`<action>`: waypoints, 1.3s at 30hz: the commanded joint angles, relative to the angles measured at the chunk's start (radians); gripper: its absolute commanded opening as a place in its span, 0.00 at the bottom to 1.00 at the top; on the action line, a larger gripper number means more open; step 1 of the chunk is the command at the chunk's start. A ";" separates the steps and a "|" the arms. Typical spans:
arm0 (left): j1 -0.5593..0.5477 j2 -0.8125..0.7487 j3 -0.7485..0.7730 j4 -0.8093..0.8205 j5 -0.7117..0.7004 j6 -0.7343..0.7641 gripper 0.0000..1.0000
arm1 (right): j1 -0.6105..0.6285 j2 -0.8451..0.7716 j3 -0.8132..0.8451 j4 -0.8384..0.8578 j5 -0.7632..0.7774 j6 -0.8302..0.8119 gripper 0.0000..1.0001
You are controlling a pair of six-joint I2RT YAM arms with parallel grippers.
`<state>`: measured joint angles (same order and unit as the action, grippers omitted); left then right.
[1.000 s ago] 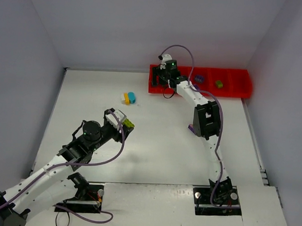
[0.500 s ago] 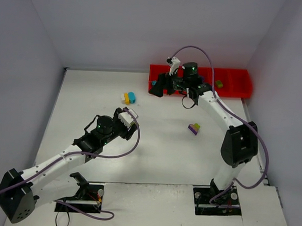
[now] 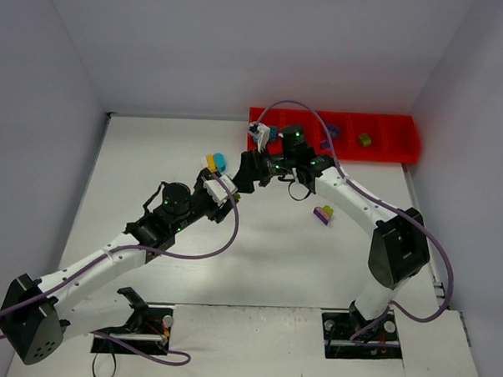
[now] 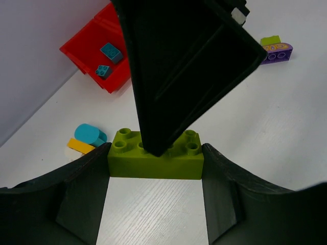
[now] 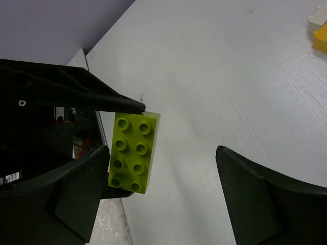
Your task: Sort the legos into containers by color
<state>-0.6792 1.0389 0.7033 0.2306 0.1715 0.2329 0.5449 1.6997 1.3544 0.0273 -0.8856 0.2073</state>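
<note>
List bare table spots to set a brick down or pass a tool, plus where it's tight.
Free: table between purple-green stack and its near edge; far-left strip from wall to yellow-teal stack. Crowded: left tool and right tool both at the green brick, beside that stack.

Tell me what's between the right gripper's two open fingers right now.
The green brick, shut in the left gripper, sits inside the right gripper gap, close to one finger; beyond it only bare table. The right wrist view shows it.

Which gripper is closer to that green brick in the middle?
Left. The left gripper is shut on the green brick, a finger at each end; the right gripper is open, one finger close beside it, not gripping.
</note>
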 commanded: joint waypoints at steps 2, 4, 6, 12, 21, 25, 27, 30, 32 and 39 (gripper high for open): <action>0.004 0.001 0.055 0.069 0.026 0.042 0.00 | 0.018 -0.015 0.023 0.056 -0.032 0.012 0.81; 0.004 0.006 0.055 0.070 0.028 0.045 0.00 | 0.023 -0.014 0.025 0.053 -0.032 0.015 0.80; 0.004 0.012 0.059 0.073 0.026 0.046 0.00 | 0.026 -0.011 0.020 0.054 -0.032 0.015 0.79; 0.004 0.027 0.067 0.087 0.028 0.054 0.00 | 0.039 0.008 0.006 0.054 -0.019 0.012 0.72; 0.004 0.041 0.071 0.096 0.040 0.052 0.00 | 0.043 0.041 0.003 0.051 0.004 0.003 0.43; 0.004 0.041 0.064 0.093 0.028 0.034 0.08 | 0.041 0.038 0.015 0.046 0.046 -0.014 0.07; 0.004 0.039 0.056 0.093 0.004 0.022 0.32 | 0.033 0.034 0.025 0.042 0.091 -0.019 0.00; 0.004 0.036 0.048 0.092 -0.070 -0.021 0.62 | 0.004 0.032 0.034 0.034 0.146 -0.016 0.00; 0.004 0.033 0.045 0.088 -0.121 -0.070 0.72 | -0.029 0.029 0.035 0.028 0.181 -0.020 0.00; 0.006 0.001 0.038 0.003 -0.349 -0.257 0.82 | -0.215 0.006 0.057 0.014 0.504 -0.032 0.00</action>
<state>-0.6777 1.0805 0.7155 0.2207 -0.0460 0.0929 0.3985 1.7454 1.3567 0.0151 -0.5846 0.1974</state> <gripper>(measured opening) 0.814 0.326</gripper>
